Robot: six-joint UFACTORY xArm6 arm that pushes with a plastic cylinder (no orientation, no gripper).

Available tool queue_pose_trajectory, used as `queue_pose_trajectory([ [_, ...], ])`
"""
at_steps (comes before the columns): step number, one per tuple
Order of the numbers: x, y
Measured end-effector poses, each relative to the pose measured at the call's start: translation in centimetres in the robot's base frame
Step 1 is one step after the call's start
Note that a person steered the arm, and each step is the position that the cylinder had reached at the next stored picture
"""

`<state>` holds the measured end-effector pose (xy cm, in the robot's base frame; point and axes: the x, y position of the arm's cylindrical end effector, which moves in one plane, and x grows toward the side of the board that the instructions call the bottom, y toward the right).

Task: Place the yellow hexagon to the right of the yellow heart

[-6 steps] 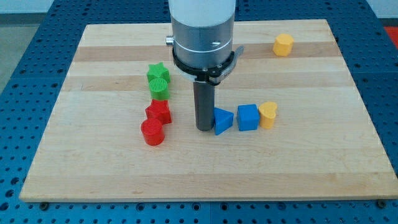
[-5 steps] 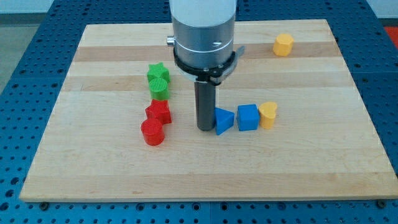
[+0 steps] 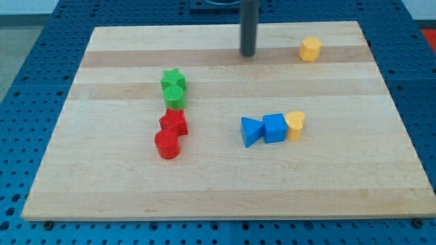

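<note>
The yellow hexagon (image 3: pixel 310 49) sits near the view's top right of the wooden board. The yellow heart (image 3: pixel 295 125) lies right of centre, touching a blue cube (image 3: pixel 274 128), which touches a blue triangle (image 3: pixel 251 131) on its left. My tip (image 3: pixel 248 54) is near the board's top edge, left of the yellow hexagon and well apart from it, far above the blue blocks.
A green star (image 3: pixel 174 79) and a green cylinder (image 3: pixel 175 97) stand left of centre, with a red star (image 3: pixel 174 122) and a red cylinder (image 3: pixel 167 145) below them. The wooden board (image 3: pixel 102 177) rests on a blue perforated table.
My tip has moved from just left of the blue triangle up to the board's top, left of the yellow hexagon. The blue triangle, blue cube and yellow heart sit slightly further right.
</note>
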<state>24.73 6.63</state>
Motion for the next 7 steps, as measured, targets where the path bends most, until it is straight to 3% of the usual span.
queue_pose_trajectory([
  [1,-4.5,3.7],
  [2,-3.9,9.7],
  [4,-3.7,10.3],
  [5,-1.9,10.6],
  [7,12.4,12.8],
])
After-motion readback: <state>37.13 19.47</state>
